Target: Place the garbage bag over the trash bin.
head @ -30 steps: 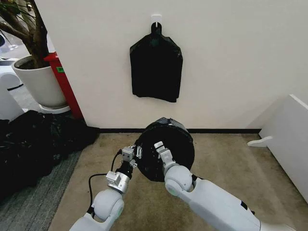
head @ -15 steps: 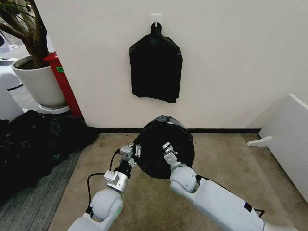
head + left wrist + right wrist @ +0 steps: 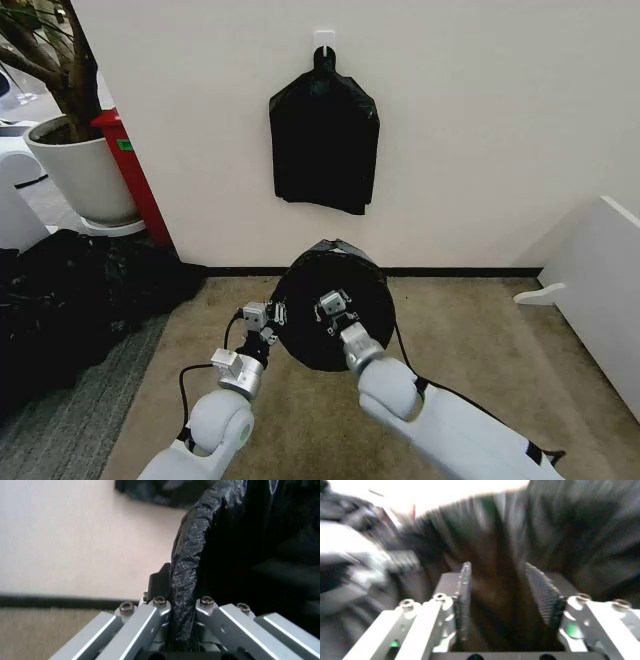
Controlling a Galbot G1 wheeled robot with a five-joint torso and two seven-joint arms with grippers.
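Garbage bag (image 3: 300, 330), a thin glossy crinkly black plastic one, is covering the small round bucket-shaped trash bin (image 3: 332, 312), which is sitting on the beige carpet floor (image 3: 470, 330) just before the white wall (image 3: 480, 120); the bin's own cream plastic is hidden under the bag, so it is showing as a black disc in the head view. The left end effector (image 3: 268, 316) is sitting at the bin's left edge. The left wrist view is making plain what the head view cannot: its fingers (image 3: 145, 618) are clamped together on a fold of the garbage bag (image 3: 187, 573) running between them. The right end effector (image 3: 333, 309) is hanging over the middle of the black opening. The right wrist view, though blurred, is showing its ribbed pads (image 3: 542, 590) standing apart with dark plastic behind them. A flat bundle of black bags (image 3: 324, 135) is hanging from a white wall hook (image 3: 324, 38), and a heap of black plastic (image 3: 70, 290) is lying at the left beside a white plant pot (image 3: 85, 175).
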